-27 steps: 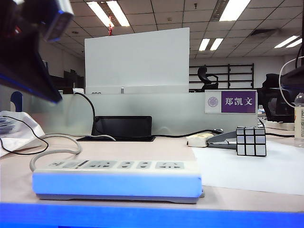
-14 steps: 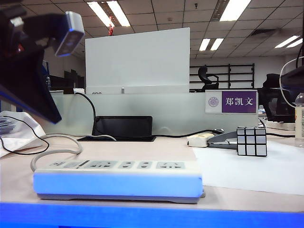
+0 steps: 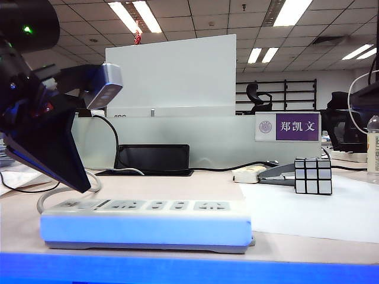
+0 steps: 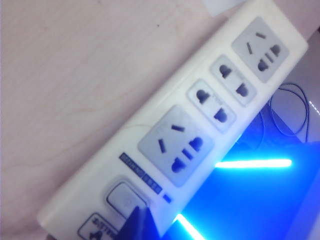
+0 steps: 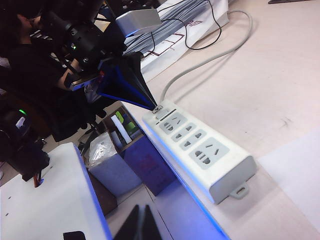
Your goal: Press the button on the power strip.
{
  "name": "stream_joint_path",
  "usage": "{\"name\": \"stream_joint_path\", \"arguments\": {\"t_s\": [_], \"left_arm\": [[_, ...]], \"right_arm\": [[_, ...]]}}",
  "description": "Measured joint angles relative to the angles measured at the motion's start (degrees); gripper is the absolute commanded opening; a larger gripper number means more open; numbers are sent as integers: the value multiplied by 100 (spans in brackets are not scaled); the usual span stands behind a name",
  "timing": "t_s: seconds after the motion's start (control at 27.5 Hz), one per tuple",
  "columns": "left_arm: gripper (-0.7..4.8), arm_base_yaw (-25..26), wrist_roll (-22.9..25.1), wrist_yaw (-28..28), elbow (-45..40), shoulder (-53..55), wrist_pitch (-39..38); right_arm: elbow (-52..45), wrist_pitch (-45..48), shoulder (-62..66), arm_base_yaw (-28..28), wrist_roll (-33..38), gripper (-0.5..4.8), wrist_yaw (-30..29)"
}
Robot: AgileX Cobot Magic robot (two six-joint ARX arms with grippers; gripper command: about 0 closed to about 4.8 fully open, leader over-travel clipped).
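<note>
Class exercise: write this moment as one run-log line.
left claw: shut, tip at button | power strip: flat on table, cord end left | right claw: shut, raised off strip's far end | press: not confirmed

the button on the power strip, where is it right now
The button sits at the cord end of the power strip, exterior view's left, beside the first socket, right at the left gripper tip.

The pale wooden table carries the power strip, stapler, cube and white sheet.
</note>
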Motion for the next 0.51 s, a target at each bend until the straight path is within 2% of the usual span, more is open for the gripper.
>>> {"name": "stream_joint_path", "arguments": {"t_s": [0.51], "left_arm": [[-5,-20,0,-85,2,323,197]], "right_arm": [[0,0,0,0,-17,0,-2]]}}
